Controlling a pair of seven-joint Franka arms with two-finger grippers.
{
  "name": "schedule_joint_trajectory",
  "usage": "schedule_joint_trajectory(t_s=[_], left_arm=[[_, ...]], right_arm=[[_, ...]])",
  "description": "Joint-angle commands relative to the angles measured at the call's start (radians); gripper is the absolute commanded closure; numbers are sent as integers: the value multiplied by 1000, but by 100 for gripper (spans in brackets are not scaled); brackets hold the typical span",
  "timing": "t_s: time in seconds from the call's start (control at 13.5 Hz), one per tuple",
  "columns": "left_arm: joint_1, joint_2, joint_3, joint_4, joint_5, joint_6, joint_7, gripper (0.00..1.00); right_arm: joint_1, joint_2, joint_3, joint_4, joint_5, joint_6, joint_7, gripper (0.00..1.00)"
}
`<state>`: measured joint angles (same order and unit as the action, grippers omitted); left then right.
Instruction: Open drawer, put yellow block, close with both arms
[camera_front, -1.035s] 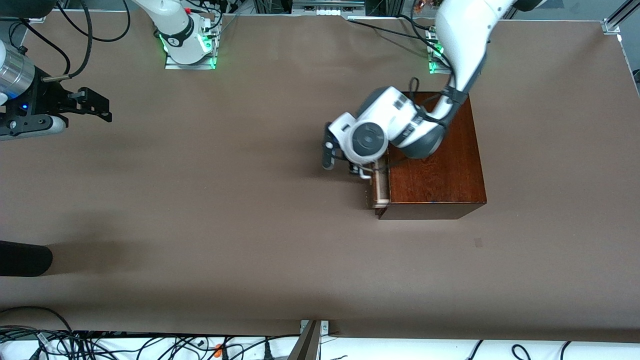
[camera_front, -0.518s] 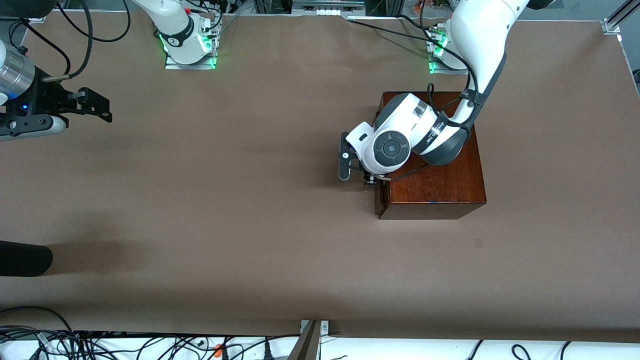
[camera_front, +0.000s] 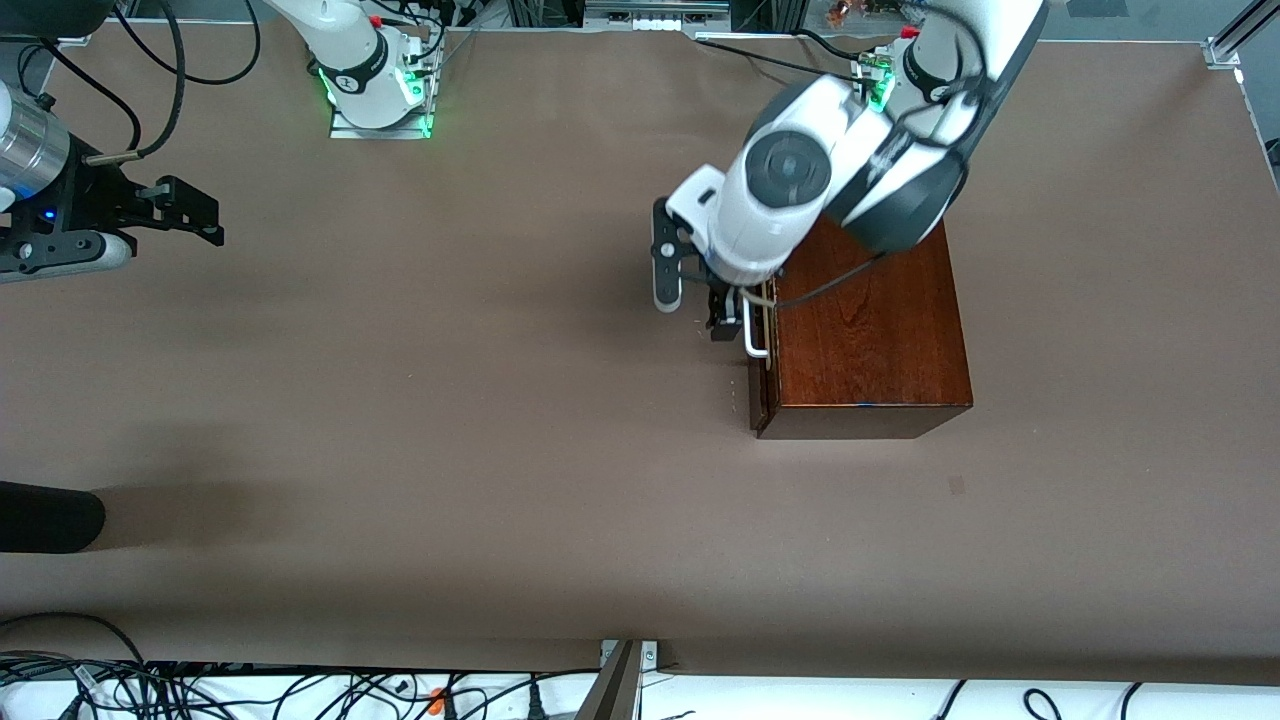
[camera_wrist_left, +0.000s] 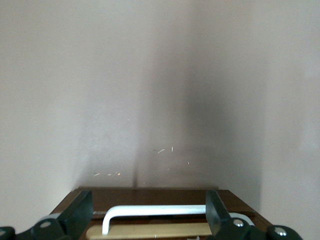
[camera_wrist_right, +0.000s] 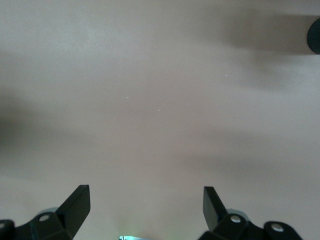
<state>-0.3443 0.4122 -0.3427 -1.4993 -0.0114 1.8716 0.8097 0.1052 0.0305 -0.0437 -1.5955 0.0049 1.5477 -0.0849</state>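
The dark-brown wooden box (camera_front: 865, 330) stands toward the left arm's end of the table. Its drawer (camera_front: 760, 400) is pushed in, and only a thin pale strip of tray (camera_wrist_left: 150, 230) shows. My left gripper (camera_front: 728, 310) hangs open just in front of the drawer. The white handle (camera_front: 755, 335) lies below its fingers (camera_wrist_left: 82, 212) untouched, also clear in the left wrist view (camera_wrist_left: 160, 211). My right gripper (camera_front: 190, 212) waits open over bare table at the right arm's end, with nothing between its fingers (camera_wrist_right: 77, 202). The yellow block is out of view.
A black rounded object (camera_front: 45, 517) juts in at the table edge nearer the camera, at the right arm's end. Cables (camera_front: 200, 685) run along the near edge. Both green-lit bases (camera_front: 380, 100) stand along the edge farthest from the camera.
A second ago the drawer stood slightly out with the left hand against its front. It has slid in, and the left hand has lifted back, uncovering the handle. The right arm has not moved.
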Motion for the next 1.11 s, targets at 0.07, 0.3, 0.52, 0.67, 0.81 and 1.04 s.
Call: schedule_joint_trajectory(t_s=[0.07, 0.3, 0.52, 0.67, 0.81, 1.04], left_arm=[[94, -36, 5, 11, 13, -66, -67, 0], [188, -36, 25, 63, 30, -188, -80, 0], [241, -84, 120, 48, 31, -215, -63, 0], [234, -151, 191, -25, 19, -207, -79, 0], [237, -248, 238, -114, 19, -186, -108, 0], [237, -373, 272, -222, 22, -126, -327, 0]], right_arm=[[-10, 8, 4, 17, 17, -5, 1, 0], [-10, 9, 4, 17, 17, -5, 1, 0], [-10, 9, 4, 17, 17, -5, 1, 0], [-12, 9, 4, 17, 17, -5, 1, 0], [-12, 9, 2, 17, 17, -5, 1, 0], [-12, 9, 4, 17, 17, -5, 1, 0]])
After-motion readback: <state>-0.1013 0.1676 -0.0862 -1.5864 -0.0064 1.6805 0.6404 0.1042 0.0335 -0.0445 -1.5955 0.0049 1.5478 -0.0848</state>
